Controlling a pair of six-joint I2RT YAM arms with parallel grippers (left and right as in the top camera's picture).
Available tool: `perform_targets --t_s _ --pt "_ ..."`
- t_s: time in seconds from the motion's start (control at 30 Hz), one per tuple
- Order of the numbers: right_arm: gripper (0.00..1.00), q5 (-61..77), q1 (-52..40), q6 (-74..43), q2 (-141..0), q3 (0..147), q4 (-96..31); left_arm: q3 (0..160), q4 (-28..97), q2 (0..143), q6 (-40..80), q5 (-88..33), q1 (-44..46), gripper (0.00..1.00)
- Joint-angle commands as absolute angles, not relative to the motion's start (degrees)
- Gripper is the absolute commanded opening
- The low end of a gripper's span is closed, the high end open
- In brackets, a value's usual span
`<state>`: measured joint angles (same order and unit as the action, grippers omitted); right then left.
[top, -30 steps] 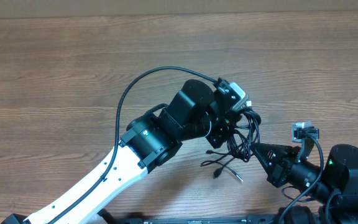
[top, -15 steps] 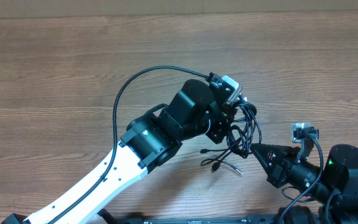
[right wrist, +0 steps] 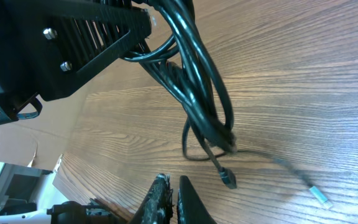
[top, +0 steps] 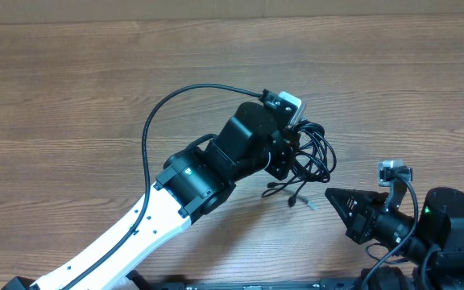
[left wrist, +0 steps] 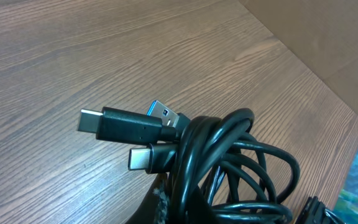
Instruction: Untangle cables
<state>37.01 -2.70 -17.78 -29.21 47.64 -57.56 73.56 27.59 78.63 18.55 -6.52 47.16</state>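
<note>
Under your left tool (top: 291, 149), the cables (top: 316, 153) hang in one black bunch. That tool is clamped tight on the top of the bunch and holds it up off the bench (top: 95, 97). Only some loose ends (top: 295, 196) reach down near the wood, just ahead of your right tool (top: 330, 195). Your right tool is squeezed together with nothing in it, and it sits apart from the cables. Close to the left tool, three plugs (left wrist: 104, 122) poke out of the bunch. I think the job is only starting. All the cords are wound around each other. No cable lies by itself yet. You need to pull each one free.
</note>
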Motion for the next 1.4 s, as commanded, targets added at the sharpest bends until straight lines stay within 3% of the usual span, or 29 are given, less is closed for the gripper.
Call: perform_targets --t_s 0.0,0.33,0.47,0.6,0.83,0.9,1.37 --pt "0.04 36.5 -2.5 -17.6 -29.1 49.1 -57.4 75.2 27.2 77.1 19.7 -5.3 46.9 0.04" --pt "0.04 36.5 -2.5 -17.6 -29.1 49.1 -57.4 75.2 27.2 77.1 19.7 -5.3 46.9 0.04" --pt "0.12 36.5 -2.5 -17.6 -29.1 49.1 -57.4 75.2 27.2 77.1 19.7 -4.8 46.8 0.04" --pt "0.38 36.5 -2.5 -17.6 -29.1 49.1 -57.4 75.2 27.8 77.1 19.7 -3.8 46.7 0.04" --pt "0.93 35.6 -2.5 -17.6 -29.1 49.1 -57.4 75.2 28.5 77.1 19.7 -4.0 45.8 0.04" --pt "0.99 35.6 -2.5 -17.6 -29.1 49.1 -57.4 75.2 28.5 77.1 19.7 -4.1 45.7 0.04" --pt "1.0 31.0 -2.5 -17.6 -29.1 49.1 -57.3 75.2 28.6 77.1 19.0 -4.3 45.7 0.04"
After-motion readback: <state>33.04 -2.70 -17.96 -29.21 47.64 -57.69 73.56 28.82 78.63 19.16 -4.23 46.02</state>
